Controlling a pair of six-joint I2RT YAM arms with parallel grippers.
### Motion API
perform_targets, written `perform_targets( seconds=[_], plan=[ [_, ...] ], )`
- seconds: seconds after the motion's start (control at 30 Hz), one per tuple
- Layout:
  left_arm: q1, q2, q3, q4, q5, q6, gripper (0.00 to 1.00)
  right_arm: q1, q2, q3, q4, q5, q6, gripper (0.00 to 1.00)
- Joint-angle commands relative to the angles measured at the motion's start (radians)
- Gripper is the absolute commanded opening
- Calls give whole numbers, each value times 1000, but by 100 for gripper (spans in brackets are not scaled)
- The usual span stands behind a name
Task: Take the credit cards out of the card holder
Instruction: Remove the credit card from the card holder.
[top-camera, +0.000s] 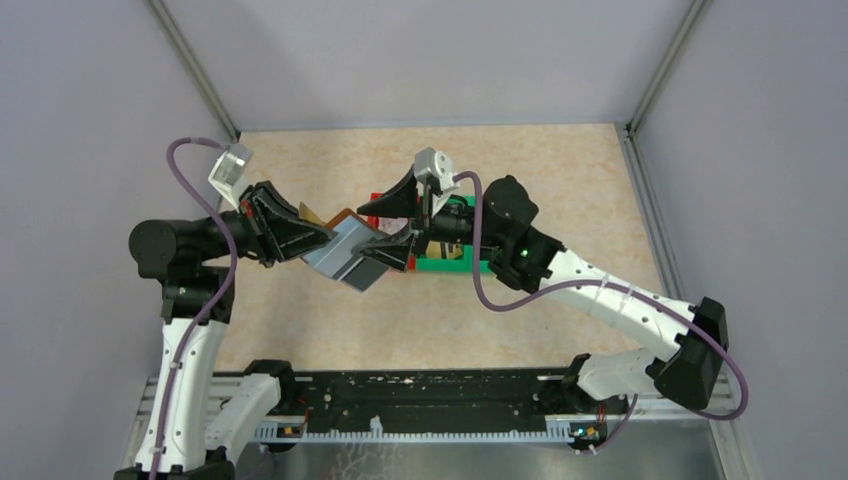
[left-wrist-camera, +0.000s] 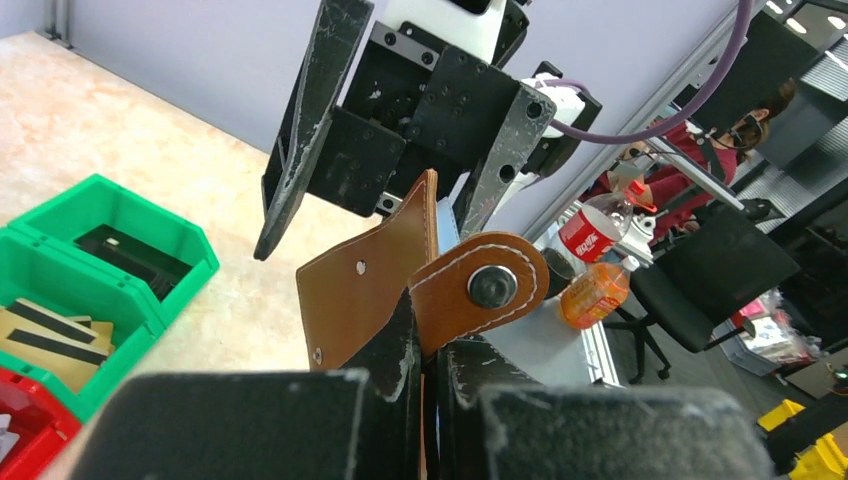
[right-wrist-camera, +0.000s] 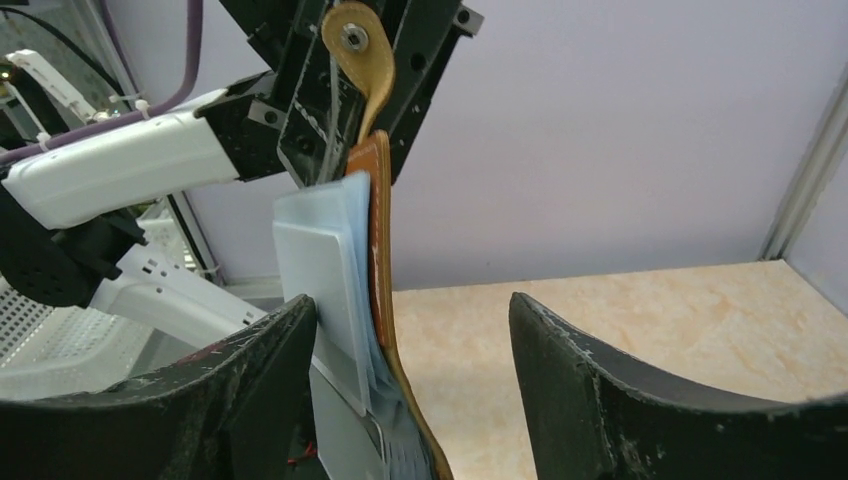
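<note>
Currently mid-extraction: left tool (left-wrist-camera: 425, 365) pinches the card holder (top-camera: 345, 258) aloft above the worktop (top-camera: 560, 180); right tool (right-wrist-camera: 412, 305), spread at its 3 o'clock, should next grip the holder itself.

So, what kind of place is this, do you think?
Probably a robotics lab or office: a table walled by grey panels, and beyond it, in the left wrist view, an office chair, drink bottles and a person.

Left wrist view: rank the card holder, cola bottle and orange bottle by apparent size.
1. card holder: largest, though it is nearest the camera.
2-3. cola bottle and orange bottle: they look alike, so not ranked.
</note>
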Motion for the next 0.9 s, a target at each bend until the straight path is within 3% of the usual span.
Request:
perform_targets(
  seconds=[0.0,0.1,0.17,0.23,0.27,0.33,0.5,0.57,0.7,0.87],
  plan=[
    [4,-6,-14,73,29,-42,0,12,37,93,9,-67,6,66],
    [4,-14,-19,74,32,-40,0,12,57,105,6,-100,35,52],
    [4,-15,-17,69,32,-33,0,12,66,108,0,-111,48,32],
    [4,-16,-12,54,30,-7,0,12,71,107,5,-119,63,5],
    [4,-17,-9,31,25,17,0,12,74,106,9,-126,72,0],
    [4,-18,12,-53,-10,108,6,12,77,104,13,-145,94,0],
    [4,-10,108,-296,-138,346,56,9,80,132,-108,-144,83,0],
    [4,-5,123,-316,-158,376,68,0,78,143,-159,-137,83,0],
    [4,5,128,-354,-108,445,69,-21,50,137,-197,-119,109,0],
    [4,17,113,-588,-70,673,61,-47,20,124,-160,-125,155,0]
  ],
)
